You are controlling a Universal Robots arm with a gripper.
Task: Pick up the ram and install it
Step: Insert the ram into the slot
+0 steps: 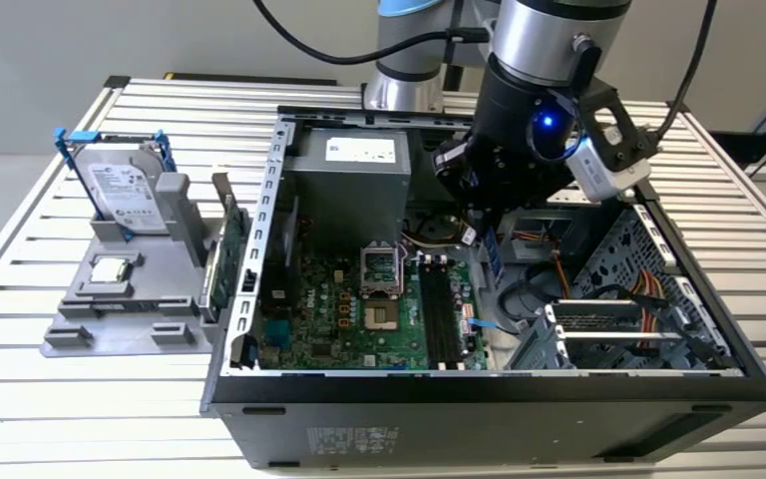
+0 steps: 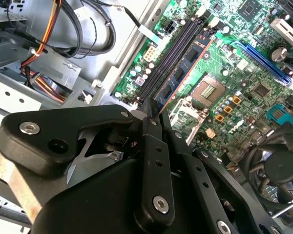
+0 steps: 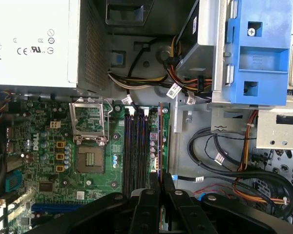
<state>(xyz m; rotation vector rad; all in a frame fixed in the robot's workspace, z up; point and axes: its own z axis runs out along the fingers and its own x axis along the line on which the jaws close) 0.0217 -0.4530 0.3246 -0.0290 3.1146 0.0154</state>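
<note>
I have the one arm reaching down into the open computer case (image 1: 276, 200), and its gripper (image 2: 149, 114) is pinched together on the ram (image 2: 185, 66), a single dark blue-green stick with a row of black chips, held by one end. In the second wrist view the stick runs out from the fingertips (image 2: 151, 124) over the green motherboard (image 2: 244, 63), lying along the black memory slots (image 2: 168, 61) and just beside them; I cannot tell whether its edge is touching a slot or sitting a little above. In the first wrist view I see the ram (image 3: 160, 141) edge-on as a thin line above the gripper (image 3: 161, 178), next to the slots (image 3: 134, 146), of which I count four dark ones there. One empty processor socket (image 3: 90, 131) with a metal frame sits beside those slots, and one grey power supply (image 1: 350, 185) stands at the far end of the case in the exterior view. Outside the case, toward the exterior view's left, I count one silver hard drive (image 1: 128, 195) standing upright in a blue-clipped frame on a grey stand (image 1: 117, 309), and one green expansion card (image 1: 230, 264) on edge between that stand and the case wall. Everything rests on a slatted metal table (image 1: 37, 259).
</note>
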